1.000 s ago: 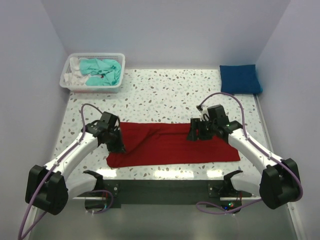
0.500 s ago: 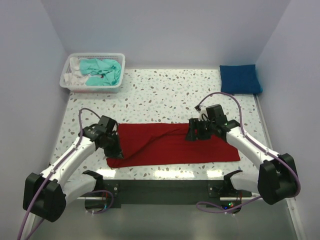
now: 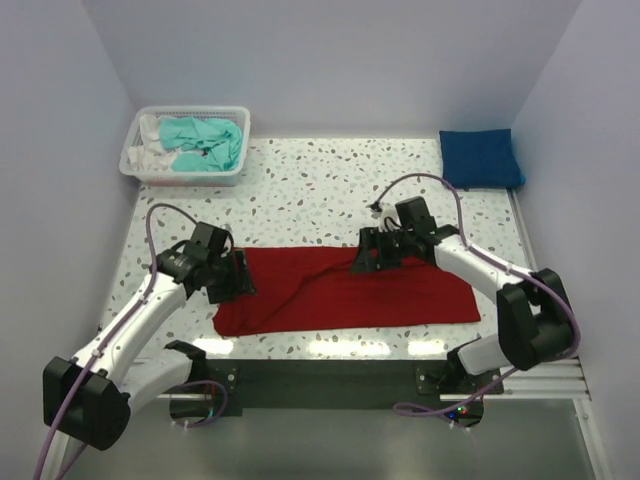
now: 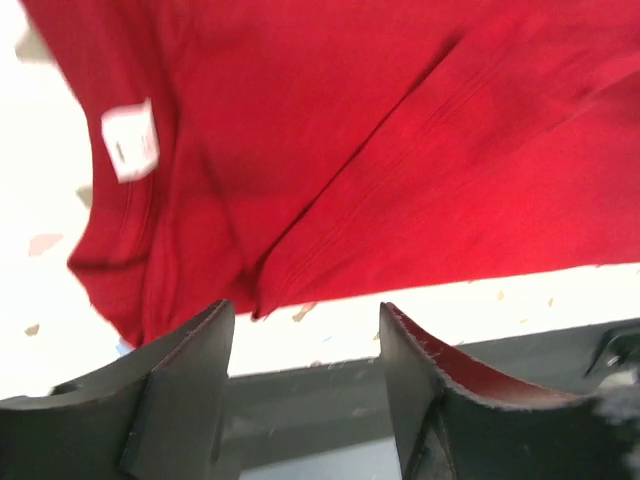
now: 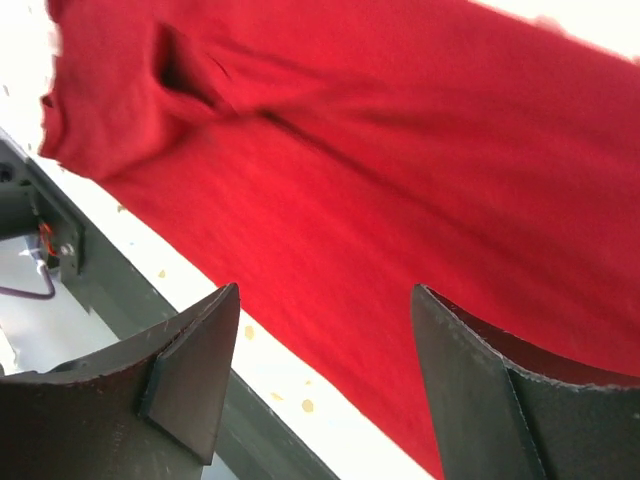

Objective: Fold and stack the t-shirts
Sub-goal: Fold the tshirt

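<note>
A deep red t-shirt (image 3: 340,290) lies folded into a long strip across the near part of the table. My left gripper (image 3: 240,275) hovers over its left end, open and empty. The left wrist view shows the red t-shirt (image 4: 350,150) with its white label (image 4: 130,140), and the left gripper (image 4: 305,330) holds nothing. My right gripper (image 3: 362,258) is open above the shirt's far edge near the middle. In the right wrist view the red t-shirt (image 5: 400,170) lies below the empty right gripper (image 5: 325,320). A royal blue t-shirt (image 3: 480,158) lies folded at the back right. A teal t-shirt (image 3: 205,140) is crumpled in the basket.
The white mesh basket (image 3: 185,178) stands at the back left and also holds some white cloth. Grey walls close in the table on three sides. A dark metal rail (image 3: 330,375) runs along the near edge between the arm bases.
My left gripper has opened and let go of the red t-shirt's left end, rising slightly away from it. My right gripper has slid left along the shirt's far edge.
</note>
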{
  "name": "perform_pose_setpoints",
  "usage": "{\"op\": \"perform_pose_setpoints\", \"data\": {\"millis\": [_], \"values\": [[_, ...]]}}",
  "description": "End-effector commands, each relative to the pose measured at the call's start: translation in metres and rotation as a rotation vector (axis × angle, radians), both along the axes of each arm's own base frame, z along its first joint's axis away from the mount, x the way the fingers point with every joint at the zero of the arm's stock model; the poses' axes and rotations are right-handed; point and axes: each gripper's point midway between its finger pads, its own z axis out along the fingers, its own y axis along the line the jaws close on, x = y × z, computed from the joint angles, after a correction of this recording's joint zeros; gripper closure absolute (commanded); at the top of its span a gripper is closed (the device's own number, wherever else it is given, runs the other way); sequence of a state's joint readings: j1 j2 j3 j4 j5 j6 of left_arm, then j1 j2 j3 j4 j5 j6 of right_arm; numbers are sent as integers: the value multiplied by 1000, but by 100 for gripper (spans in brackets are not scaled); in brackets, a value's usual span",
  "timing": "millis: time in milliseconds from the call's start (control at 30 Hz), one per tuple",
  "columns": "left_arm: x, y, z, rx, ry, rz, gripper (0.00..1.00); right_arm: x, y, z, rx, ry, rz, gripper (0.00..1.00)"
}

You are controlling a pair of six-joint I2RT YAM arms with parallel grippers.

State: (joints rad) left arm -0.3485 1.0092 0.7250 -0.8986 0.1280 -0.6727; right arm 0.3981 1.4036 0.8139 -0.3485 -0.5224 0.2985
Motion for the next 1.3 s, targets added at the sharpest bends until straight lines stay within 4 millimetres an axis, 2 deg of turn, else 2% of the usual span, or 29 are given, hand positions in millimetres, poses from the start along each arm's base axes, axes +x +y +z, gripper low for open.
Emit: {"op": "perform_pose_setpoints", "data": {"millis": [0,33,67,133,167,200,233,267,300,333,367,433,467,567,700,800,967,1133,1267], "values": [[43,-7,29,-24,-181,45,38,27,43,28,121,-72,83,27],[54,-9,32,-30,-218,51,43,31,51,29,132,-76,92,29],[61,-6,28,-6,-222,65,56,30,62,29,140,-72,119,29],[78,-6,26,8,-258,87,68,37,85,28,157,-70,157,31],[85,-2,17,42,-248,103,77,46,96,36,169,-88,169,32],[92,1,13,49,-250,113,80,47,104,35,173,-83,186,34],[103,1,12,46,-271,121,83,46,112,19,167,-36,205,36],[107,2,-1,56,-237,124,87,43,124,18,173,-27,233,37],[113,3,-6,59,-233,129,88,48,136,22,186,-34,249,37],[123,5,-8,59,-248,136,89,47,144,10,181,-3,264,38],[127,7,-18,76,-225,138,90,47,158,12,185,-15,288,38],[141,11,-22,92,-236,133,92,43,173,4,173,-1,310,38],[143,14,-32,119,-212,134,92,46,181,-6,167,13,317,38],[148,23,-45,160,-174,130,94,40,199,-23,155,52,349,38],[145,30,-56,188,-144,127,94,25,211,-30,162,91,400,39],[140,35,-64,197,-122,132,94,10,212,-25,174,100,451,40],[136,38,-72,208,-94,131,95,-12,204,-16,186,114,497,41],[136,39,-75,214,-86,130,95,-27,201,-8,204,113,534,43],[134,40,-79,223,-77,126,95,-37,196,-10,202,118,558,43]]}}
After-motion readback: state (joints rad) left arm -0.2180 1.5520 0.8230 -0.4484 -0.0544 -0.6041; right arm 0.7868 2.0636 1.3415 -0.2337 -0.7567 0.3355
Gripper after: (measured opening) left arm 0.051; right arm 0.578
